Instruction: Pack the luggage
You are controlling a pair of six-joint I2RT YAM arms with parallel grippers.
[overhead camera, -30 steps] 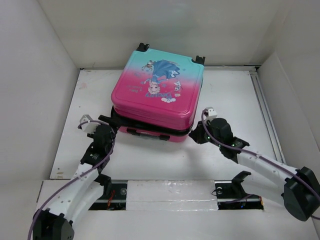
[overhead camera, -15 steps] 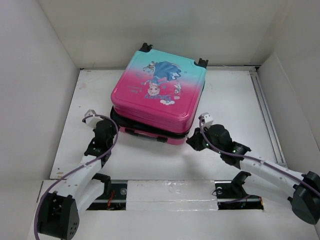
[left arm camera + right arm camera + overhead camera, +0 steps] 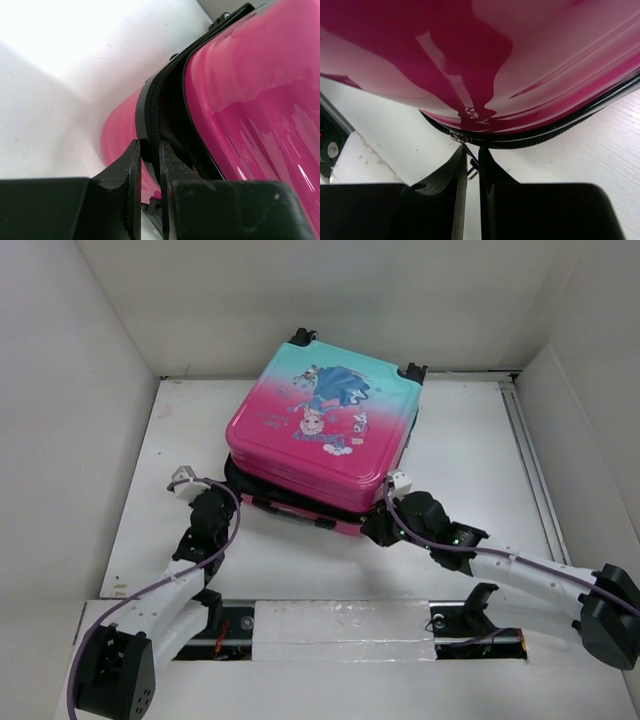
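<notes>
The suitcase (image 3: 320,435) lay flat on the white table (image 3: 470,440), toward the back and a little askew, picture side up. Its wheels (image 3: 300,337) at the far edge only just peeped over the shell. What was inside I could not see. The lid sat low over the base, parted slightly at the near left corner. From above, the left fingertips were lost under the overhang of the shell. Up close, the left gripper (image 3: 149,150) was pressed nearly together on the black zip edge (image 3: 152,100) at that left corner. The right gripper (image 3: 472,155) was pinching a small metal zip pull (image 3: 470,171) under the near right corner. Pink shell filled much of both close views, cut off at the frame. Bare table lay on either side of the suitcase, wider on the right up to the rail (image 3: 522,460), and a strip lay free in front between the arms.
</notes>
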